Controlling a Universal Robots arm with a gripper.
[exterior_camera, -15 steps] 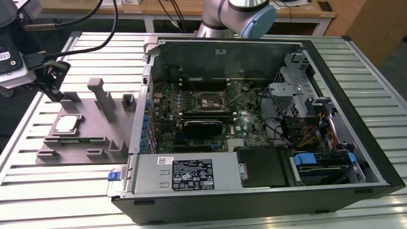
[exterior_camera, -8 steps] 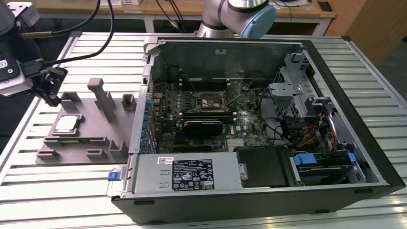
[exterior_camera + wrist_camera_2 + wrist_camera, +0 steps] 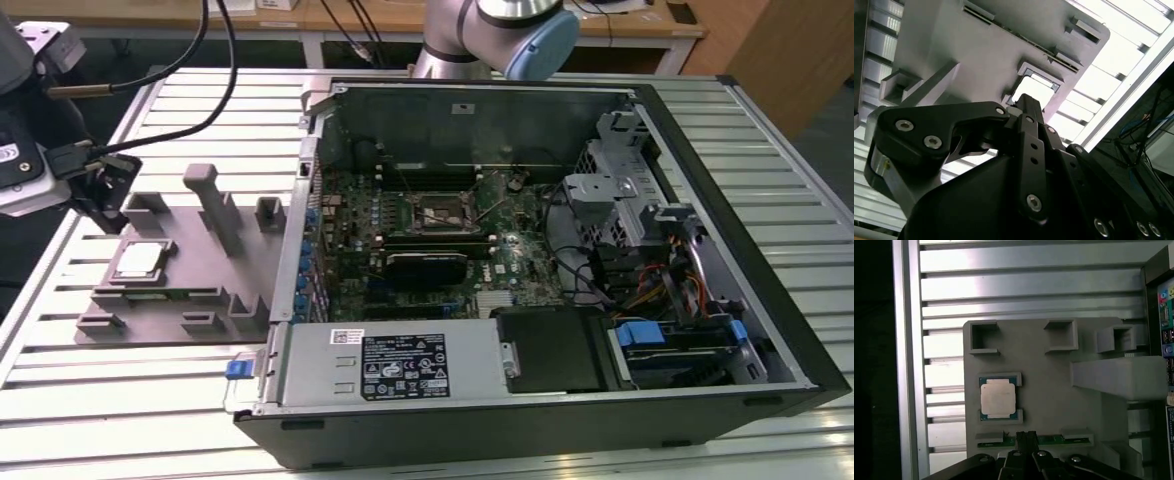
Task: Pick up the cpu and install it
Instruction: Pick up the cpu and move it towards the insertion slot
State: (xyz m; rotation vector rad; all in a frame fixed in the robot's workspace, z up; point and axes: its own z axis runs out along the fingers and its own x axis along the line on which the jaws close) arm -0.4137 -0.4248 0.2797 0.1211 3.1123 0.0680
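The cpu (image 3: 138, 262) lies flat in a square pocket of the grey fixture tray (image 3: 187, 300), on the exterior view's left. Its silvery top with a green rim is plain in the first wrist view (image 3: 998, 399); in the second wrist view the cpu (image 3: 1035, 91) is a bright square. My gripper (image 3: 98, 197) hangs above the tray's far left edge, apart from the chip. In both wrist views the black fingers (image 3: 1025, 436) sit pressed together with nothing between them, the tips (image 3: 1026, 102) well clear of the cpu. The motherboard socket (image 3: 442, 212) lies inside the open case.
An open black computer case (image 3: 747, 300) takes up the middle and right of the slatted metal table (image 3: 120, 400). The tray carries a tall post (image 3: 204, 200) and several raised blocks (image 3: 1116, 375). Cables (image 3: 200, 60) trail from the arm at back left.
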